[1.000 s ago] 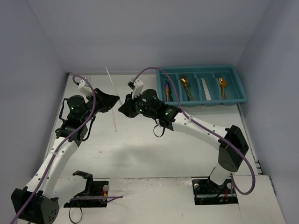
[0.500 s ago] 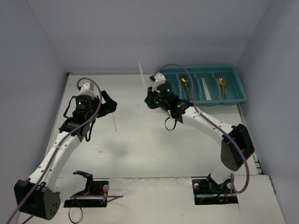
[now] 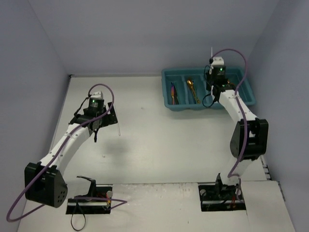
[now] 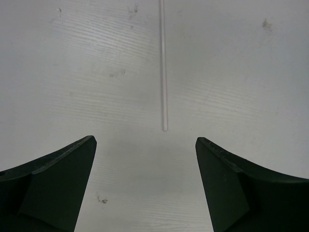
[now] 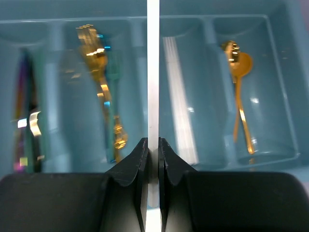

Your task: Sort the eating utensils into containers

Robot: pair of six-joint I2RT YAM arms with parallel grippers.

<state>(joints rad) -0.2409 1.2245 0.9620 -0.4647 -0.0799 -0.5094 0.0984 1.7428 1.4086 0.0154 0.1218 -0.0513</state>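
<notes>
My right gripper (image 5: 152,142) is shut on a white chopstick (image 5: 153,67) and hovers over the teal tray (image 3: 203,109) at the back right. From above, the right gripper (image 3: 216,72) hangs over the tray's middle compartments, the chopstick (image 3: 211,51) pointing away from it. In the compartments lie a gold fork (image 5: 99,63), white chopsticks (image 5: 179,106), gold spoons (image 5: 239,87) and purple utensils (image 3: 174,92). My left gripper (image 4: 145,140) is open over the table, empty. A thin white chopstick (image 4: 163,72) lies flat just beyond its fingertips. The left gripper (image 3: 103,115) is at the table's left.
The white table (image 3: 159,145) is walled on the left, back and right. The tray sits against the back right corner. Both arm bases stand at the near edge.
My right arm swung from the table's middle to over the tray, carrying the white chopstick. My left gripper opened and drew back left; one chopstick stays on the table.
</notes>
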